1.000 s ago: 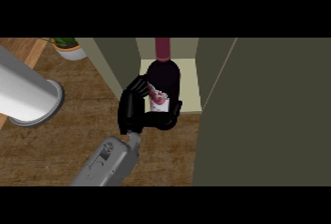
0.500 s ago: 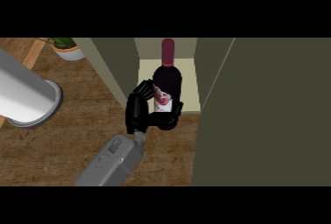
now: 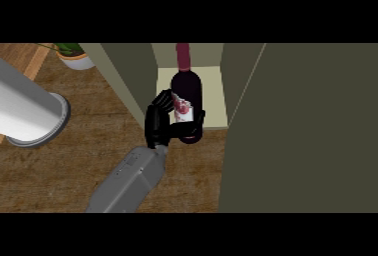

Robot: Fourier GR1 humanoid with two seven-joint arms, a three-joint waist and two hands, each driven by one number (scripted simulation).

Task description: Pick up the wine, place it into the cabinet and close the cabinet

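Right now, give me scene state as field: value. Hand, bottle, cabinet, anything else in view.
hand: one black hand, curled round the bottle; the left, as far as shows
wine bottle: upright, at the cabinet's front edge, part in
cabinet: open, pale interior
cabinet door: swung open, at right
other: white cylinder at left; potted plant top left

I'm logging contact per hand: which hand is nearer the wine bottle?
Left, as far as shows: the black hand is curled round the wine bottle at the cabinet opening. No other hand is in view.

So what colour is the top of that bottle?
Dark red, on the black glass wine bottle; head view shows it.
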